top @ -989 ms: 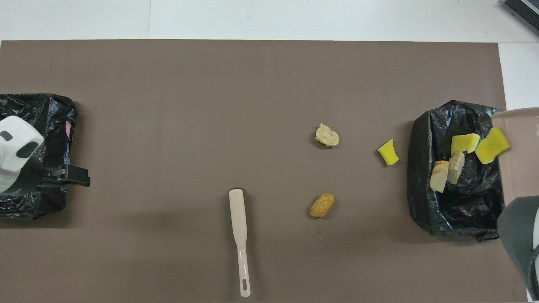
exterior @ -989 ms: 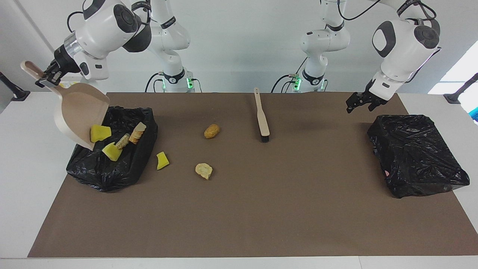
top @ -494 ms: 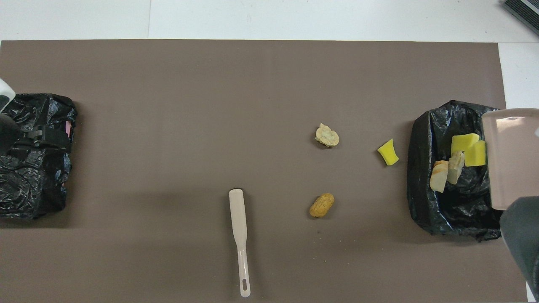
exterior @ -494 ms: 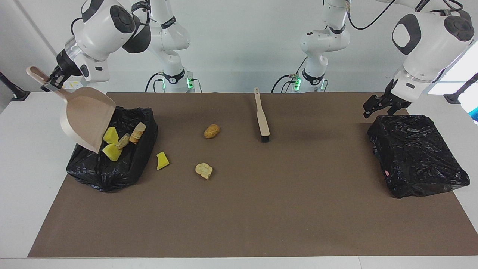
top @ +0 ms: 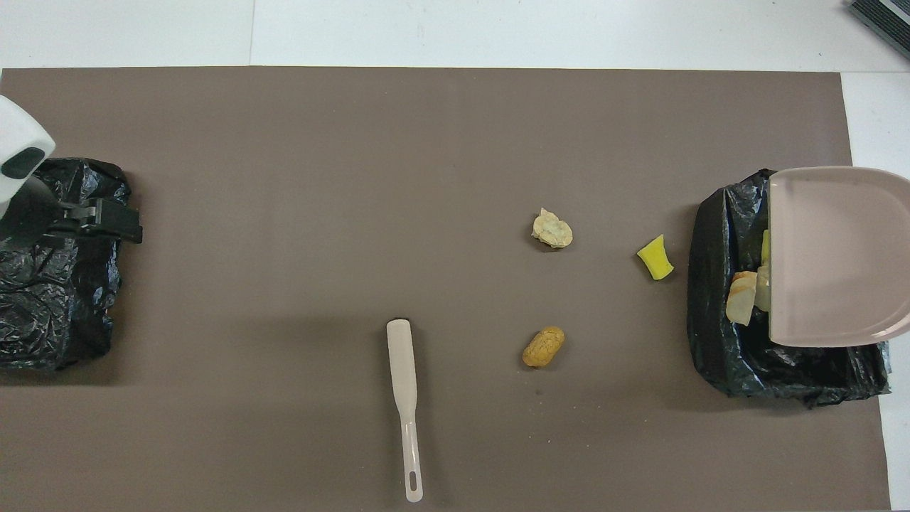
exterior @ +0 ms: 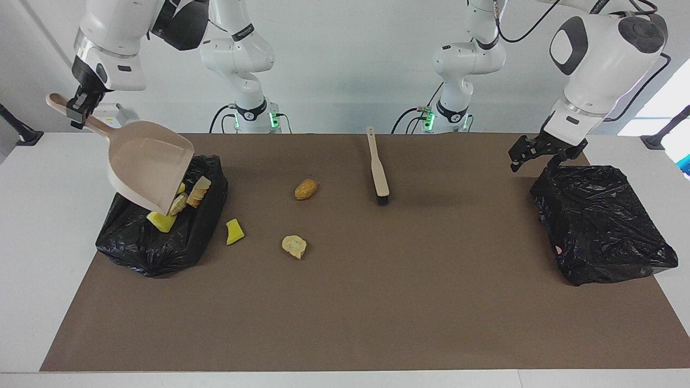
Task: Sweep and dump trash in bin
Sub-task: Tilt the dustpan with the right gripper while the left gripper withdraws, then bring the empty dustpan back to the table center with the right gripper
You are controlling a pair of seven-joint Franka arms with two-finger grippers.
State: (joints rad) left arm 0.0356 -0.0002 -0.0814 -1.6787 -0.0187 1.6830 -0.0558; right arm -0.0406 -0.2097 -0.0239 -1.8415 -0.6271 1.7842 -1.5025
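Observation:
My right gripper (exterior: 75,110) is shut on the handle of the beige dustpan (exterior: 148,164), held tilted over the black-lined bin (exterior: 161,253) at the right arm's end. The pan (top: 839,256) looks empty and covers part of the bin (top: 753,363). Yellow sponge (exterior: 160,221) and bread pieces (exterior: 195,193) (top: 741,297) lie in the bin. On the mat lie a yellow chunk (exterior: 234,231) (top: 655,257), a pale lump (exterior: 294,246) (top: 552,230) and an orange-brown lump (exterior: 305,189) (top: 543,346). My left gripper (exterior: 531,153) (top: 121,224) hangs empty over the edge of the second bin.
The beige-handled brush (exterior: 379,170) (top: 404,398) lies on the brown mat near the robots, bristles pointing away from them. A second black-lined bin (exterior: 604,226) (top: 50,299) stands at the left arm's end of the table.
The right arm tipped the dustpan back toward level; two yellow chunks dropped from its lip into the bin. The left gripper rose a little, still over the second bin's edge.

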